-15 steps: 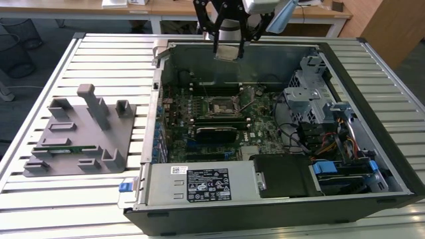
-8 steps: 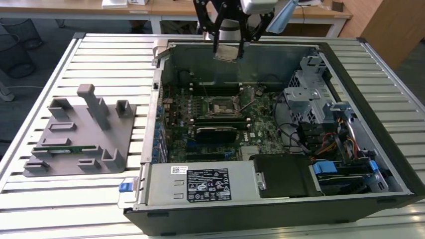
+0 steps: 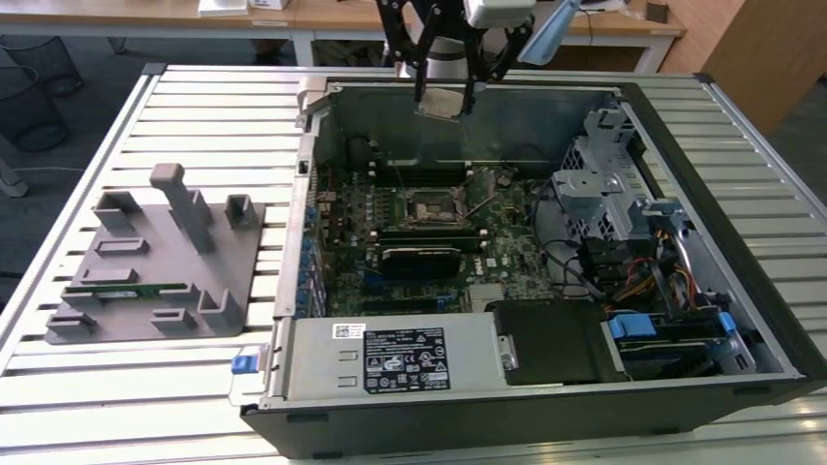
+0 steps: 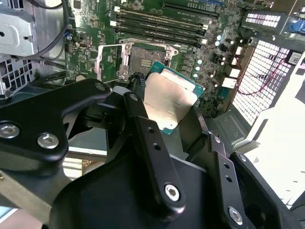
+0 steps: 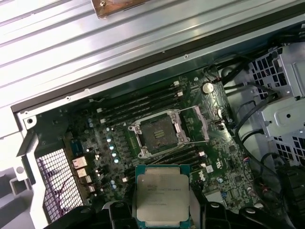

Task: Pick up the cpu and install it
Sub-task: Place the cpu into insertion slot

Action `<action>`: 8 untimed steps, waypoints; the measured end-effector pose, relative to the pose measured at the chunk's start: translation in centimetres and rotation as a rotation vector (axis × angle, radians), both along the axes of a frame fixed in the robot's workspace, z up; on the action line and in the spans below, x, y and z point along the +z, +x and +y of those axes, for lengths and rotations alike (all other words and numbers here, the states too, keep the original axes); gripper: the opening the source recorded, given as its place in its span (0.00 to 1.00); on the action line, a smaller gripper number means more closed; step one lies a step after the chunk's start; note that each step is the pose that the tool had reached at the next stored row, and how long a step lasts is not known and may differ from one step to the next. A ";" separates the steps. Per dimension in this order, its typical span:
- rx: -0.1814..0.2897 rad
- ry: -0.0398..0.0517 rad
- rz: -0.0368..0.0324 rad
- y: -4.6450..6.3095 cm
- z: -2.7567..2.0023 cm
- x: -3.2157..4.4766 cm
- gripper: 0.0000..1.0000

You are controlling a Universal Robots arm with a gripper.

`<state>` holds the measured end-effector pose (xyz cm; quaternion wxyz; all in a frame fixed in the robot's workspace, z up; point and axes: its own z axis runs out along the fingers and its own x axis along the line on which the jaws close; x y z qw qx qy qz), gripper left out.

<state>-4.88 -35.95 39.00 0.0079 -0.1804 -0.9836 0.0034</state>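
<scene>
At the exterior view's left, a grey tray (image 3: 149,262) lies on the slatted surface (image 3: 194,107). Centre: jaws clenched on the cpu (image 3: 443,104), held aloft over the open case (image 3: 517,426), well apart from the empty socket (image 3: 431,205) below. At its right, a drive cage (image 3: 597,179).

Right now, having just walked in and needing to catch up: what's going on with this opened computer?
The robot arm's gripper has its jaws shut on the cpu, holding it in the air above the open computer case. On the motherboard below, the cpu socket is empty, with its latch frame flipped open. The chip is not yet seated.
</scene>
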 end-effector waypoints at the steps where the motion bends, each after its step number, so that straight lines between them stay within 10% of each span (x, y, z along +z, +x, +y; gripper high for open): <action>1: -0.004 0.0000 0.0000 0.0 0.00 0.00 0.53; 8: -0.034 0.0001 -0.0001 0.0 0.00 -0.02 0.53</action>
